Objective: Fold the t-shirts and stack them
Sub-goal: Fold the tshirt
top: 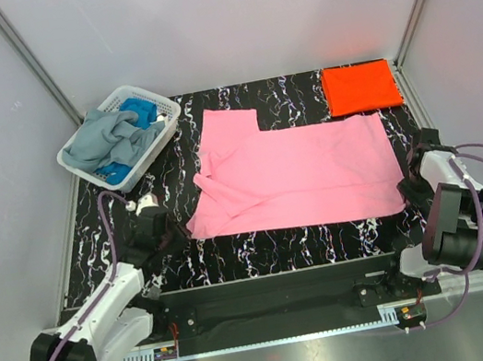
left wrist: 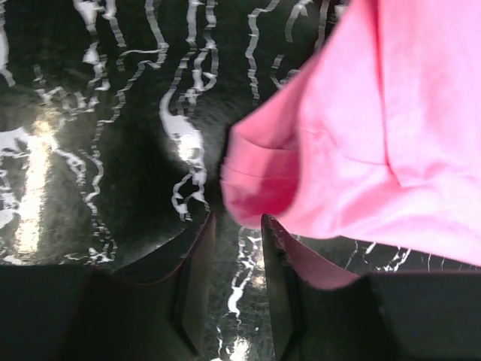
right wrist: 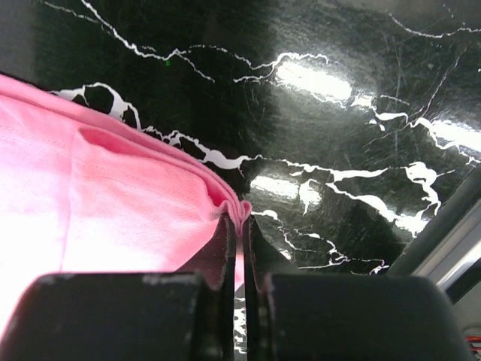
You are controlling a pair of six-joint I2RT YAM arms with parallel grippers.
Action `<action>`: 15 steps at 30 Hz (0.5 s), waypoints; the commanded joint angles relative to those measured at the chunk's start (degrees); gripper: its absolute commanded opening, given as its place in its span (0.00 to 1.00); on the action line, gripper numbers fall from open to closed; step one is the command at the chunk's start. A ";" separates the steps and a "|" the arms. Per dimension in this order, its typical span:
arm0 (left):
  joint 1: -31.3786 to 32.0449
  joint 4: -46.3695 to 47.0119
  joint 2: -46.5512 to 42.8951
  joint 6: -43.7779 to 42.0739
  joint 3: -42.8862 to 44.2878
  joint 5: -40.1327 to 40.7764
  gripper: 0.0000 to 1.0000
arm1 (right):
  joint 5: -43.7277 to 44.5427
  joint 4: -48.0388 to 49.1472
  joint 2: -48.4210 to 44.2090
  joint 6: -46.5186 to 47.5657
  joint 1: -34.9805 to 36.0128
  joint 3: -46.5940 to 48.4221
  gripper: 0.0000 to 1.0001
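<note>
A pink t-shirt [top: 297, 175] lies spread flat on the black marbled table [top: 264, 253]. My right gripper [top: 407, 181] is shut on its near right corner, and the bunched pink hem [right wrist: 242, 210] is pinched between the fingertips. My left gripper [top: 168, 231] sits at the shirt's near left corner and is open. That pink corner [left wrist: 255, 188] lies just past its fingertips [left wrist: 201, 248], with bare table showing in the gap. An orange-red t-shirt [top: 361, 86] lies folded at the back right. Grey-blue [top: 108, 140] and blue [top: 144, 113] t-shirts are crumpled in the basket.
A white lattice basket [top: 159, 99] stands at the table's back left corner. Pale walls and metal frame posts [top: 28, 59] enclose the table on three sides. A black rail [top: 272, 301] runs between the arm bases at the near edge.
</note>
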State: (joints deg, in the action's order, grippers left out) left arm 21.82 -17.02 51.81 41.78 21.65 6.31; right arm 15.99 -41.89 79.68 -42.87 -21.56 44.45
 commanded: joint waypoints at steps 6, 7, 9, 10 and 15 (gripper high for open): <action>-4.69 1.37 5.75 2.16 3.05 -1.38 0.32 | 1.59 1.81 0.30 1.91 -1.82 1.43 0.00; -4.69 2.59 6.54 2.51 2.96 -1.91 0.33 | 1.50 1.90 0.30 2.00 -1.82 1.43 0.00; -4.77 4.00 8.56 3.04 2.96 -2.87 0.36 | 1.59 2.16 0.30 2.00 -1.90 1.43 0.00; -4.77 5.49 8.92 3.31 2.70 -3.75 0.36 | 1.59 2.25 0.39 2.18 -1.90 1.52 0.00; -4.77 7.52 9.53 3.66 2.34 -4.28 0.36 | 1.59 2.34 0.21 2.35 -1.99 1.52 0.00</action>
State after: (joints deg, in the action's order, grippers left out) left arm 17.28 -13.87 61.17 44.64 22.55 3.55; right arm 15.99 -40.93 79.83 -41.17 -23.05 44.45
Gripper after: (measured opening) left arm 0.356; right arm 0.022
